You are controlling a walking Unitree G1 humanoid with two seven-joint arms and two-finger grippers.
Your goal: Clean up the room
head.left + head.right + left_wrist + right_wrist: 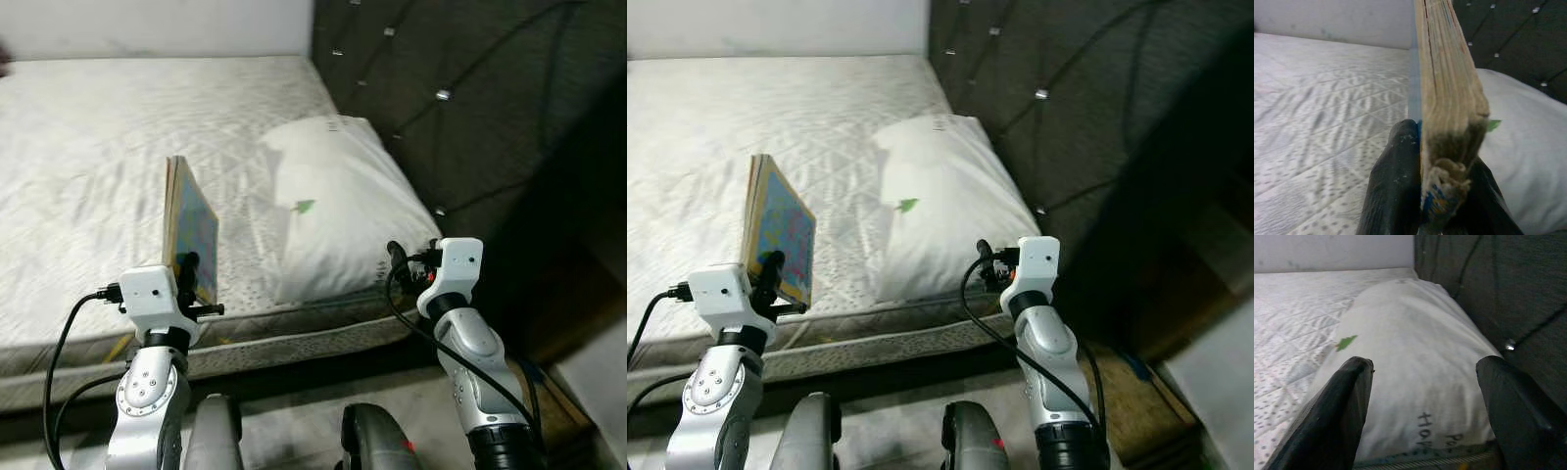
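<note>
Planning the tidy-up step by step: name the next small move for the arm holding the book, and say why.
Probably carry the book away from the bed, keeping the grip firm. The left gripper is shut on its lower edge, holding it upright above the mattress, beside the pillow. The right gripper is open in front of the pillow, holding nothing.

A home bedroom: a bare quilted mattress (pixel 118 147) with a white pillow (pixel 338 206) lies against a dark padded headboard (pixel 460 108) on the right.
</note>
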